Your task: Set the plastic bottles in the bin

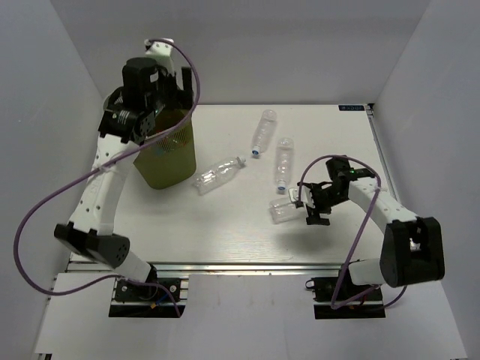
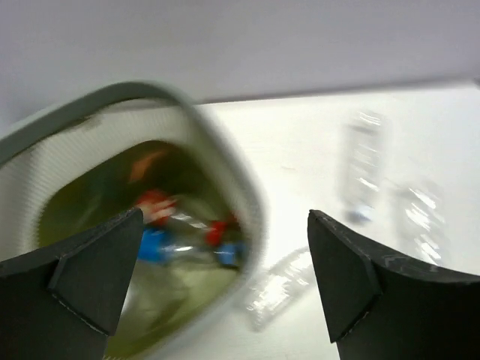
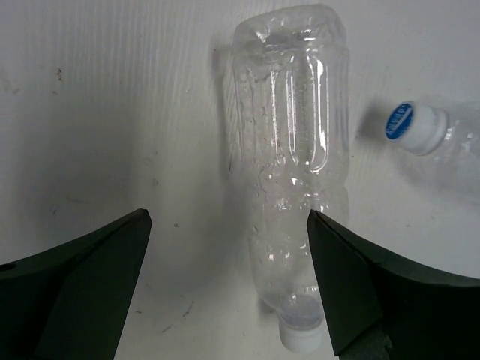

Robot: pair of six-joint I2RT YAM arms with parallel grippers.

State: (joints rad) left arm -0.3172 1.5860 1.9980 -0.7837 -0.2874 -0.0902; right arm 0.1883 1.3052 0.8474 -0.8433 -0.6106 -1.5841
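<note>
"The right gripper [image 3: 227, 217], what's it doing?"
"Fingers spread wide, nothing held. A clear bottle [image 3: 292, 150] lies flat on the table [image 1: 225, 232] under it, white cap toward the wrist, base pointing away."
"And the left gripper [image 2: 225, 214]?"
"Also spread, above the green bin [image 2: 251, 187], with capped bottles [image 2: 187, 240] inside."

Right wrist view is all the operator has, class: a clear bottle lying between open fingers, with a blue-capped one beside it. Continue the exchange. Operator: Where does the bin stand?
Observer: The bin stands at the far left of the table, with the left gripper open above its mouth.
Operator: Is anything in it yet?
Observer: Yes. The left wrist view shows bottles lying inside, red and blue caps among them, though the picture is blurred.
</note>
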